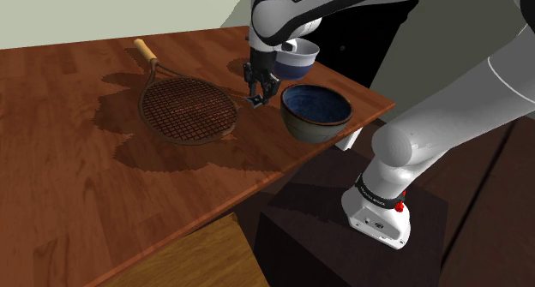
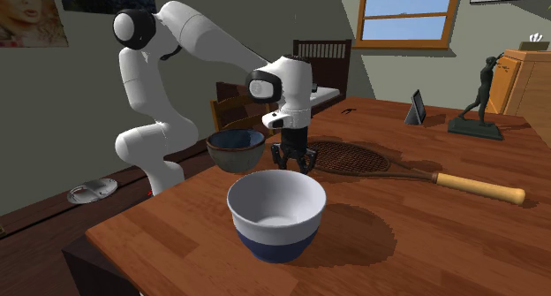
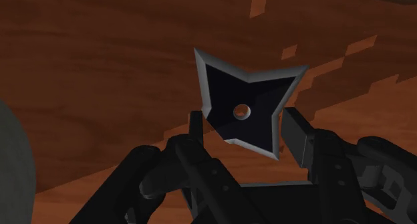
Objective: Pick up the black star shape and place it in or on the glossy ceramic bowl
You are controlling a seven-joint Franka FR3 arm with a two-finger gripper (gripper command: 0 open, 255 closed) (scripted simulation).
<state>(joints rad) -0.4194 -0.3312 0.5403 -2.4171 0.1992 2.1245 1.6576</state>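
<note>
My gripper (image 3: 242,119) hangs low over the table (image 1: 77,182) with its fingers (image 3: 196,126) parted. The black star (image 3: 227,89) lies flat on the wood between them. One finger sits right at the star's edge, while a sliver of wood shows before the other, so I'm not gripping it. Just beside the gripper (image 1: 257,97) is the dark bowl (image 1: 296,127), with the white bowl (image 2: 291,237) behind it and the racket (image 1: 184,110) on its other side.

bowls: 2 (dark bowl (image 1: 315,112), white-and-blue bowl (image 2: 276,213)) | racket (image 1: 187,110): 1 | black star (image 3: 257,102): 1 | figurine (image 2: 482,95), upper right of frame: 1
</note>
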